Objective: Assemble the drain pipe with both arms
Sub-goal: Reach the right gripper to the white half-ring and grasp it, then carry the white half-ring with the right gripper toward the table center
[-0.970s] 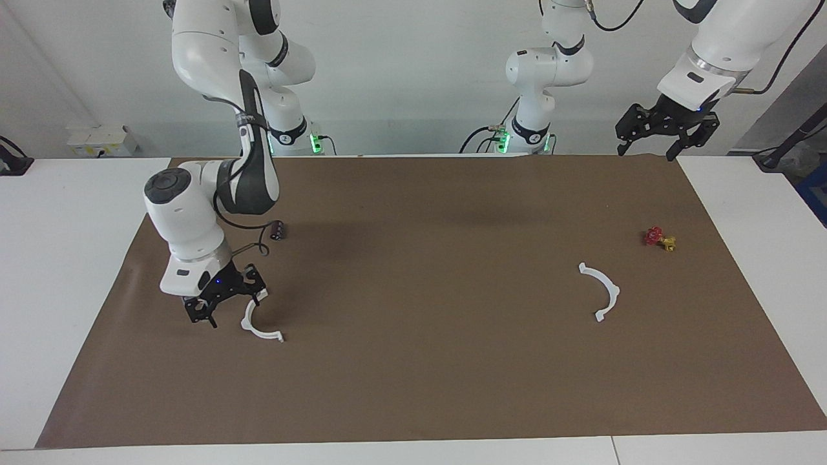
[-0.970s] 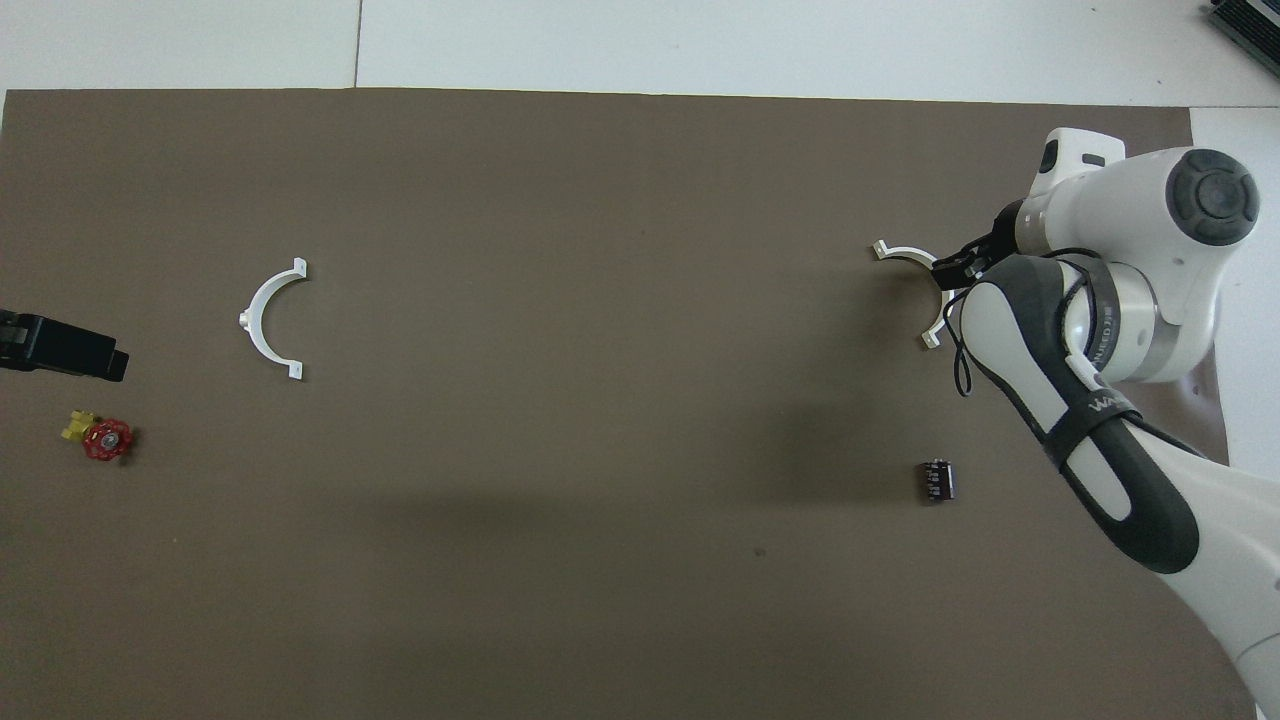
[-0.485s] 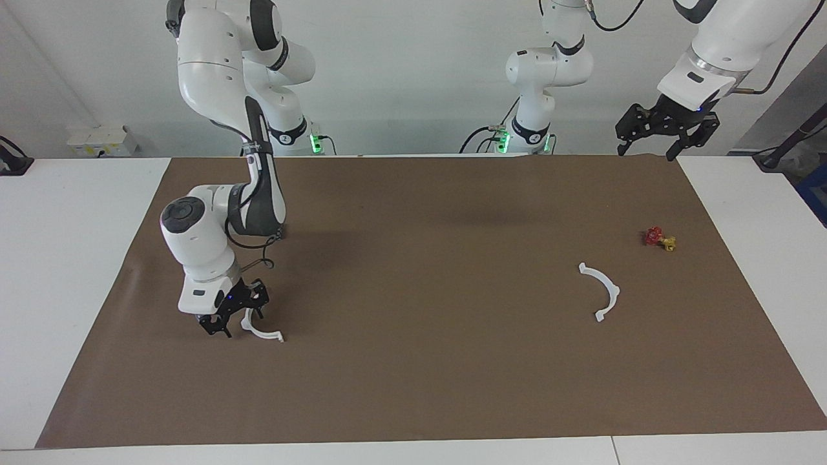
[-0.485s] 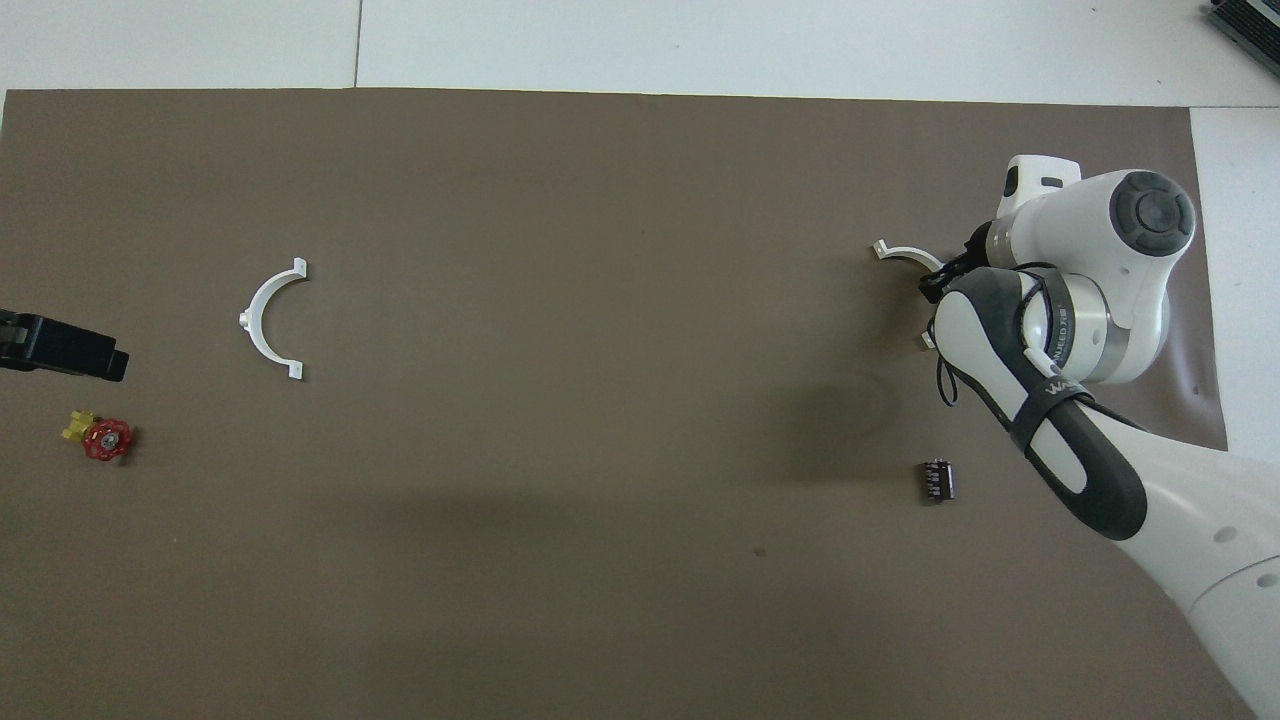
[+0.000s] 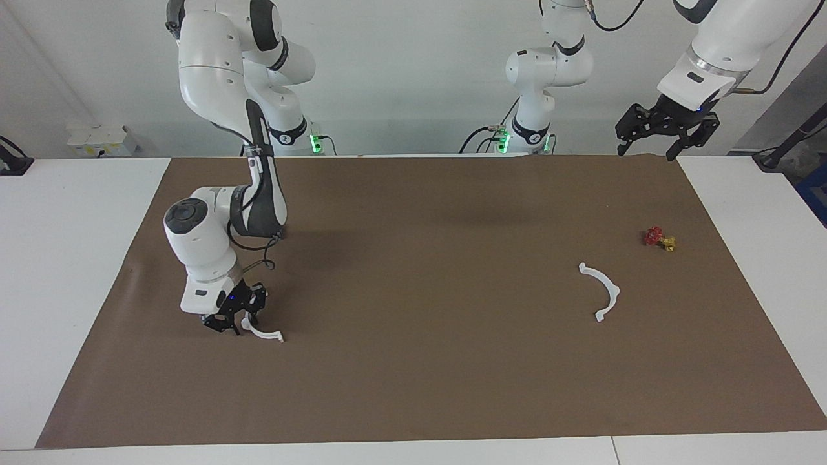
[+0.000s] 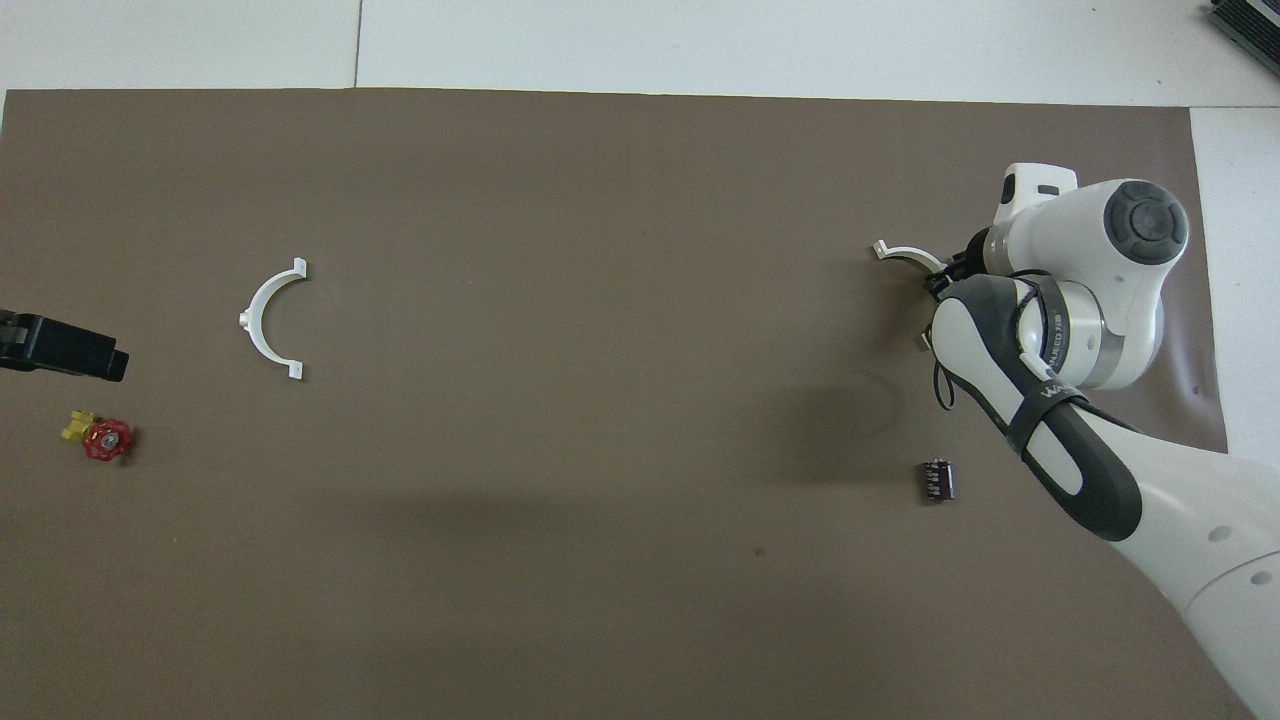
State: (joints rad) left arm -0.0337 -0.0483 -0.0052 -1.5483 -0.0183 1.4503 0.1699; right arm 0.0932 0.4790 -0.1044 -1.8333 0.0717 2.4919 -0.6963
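Note:
One white drain pipe arc (image 5: 266, 334) lies on the brown mat toward the right arm's end; it also shows in the overhead view (image 6: 900, 252), half covered by the arm. My right gripper (image 5: 236, 316) (image 6: 945, 282) is down at the mat, open, its fingers on either side of that arc's middle. The second arc (image 5: 605, 292) (image 6: 262, 325) lies alone toward the left arm's end. My left gripper (image 5: 665, 129) (image 6: 60, 346) waits open and empty, raised over the mat's edge at its own end.
A small red and yellow valve (image 5: 659, 239) (image 6: 100, 438) lies near the second arc, closer to the robots. A small dark cylinder (image 6: 938, 480) lies beside the right arm, hidden in the facing view. The brown mat (image 5: 420, 290) covers the white table.
My right gripper has lowered to the mat over the first arc's middle. The arc, the second arc and the left arm have not moved.

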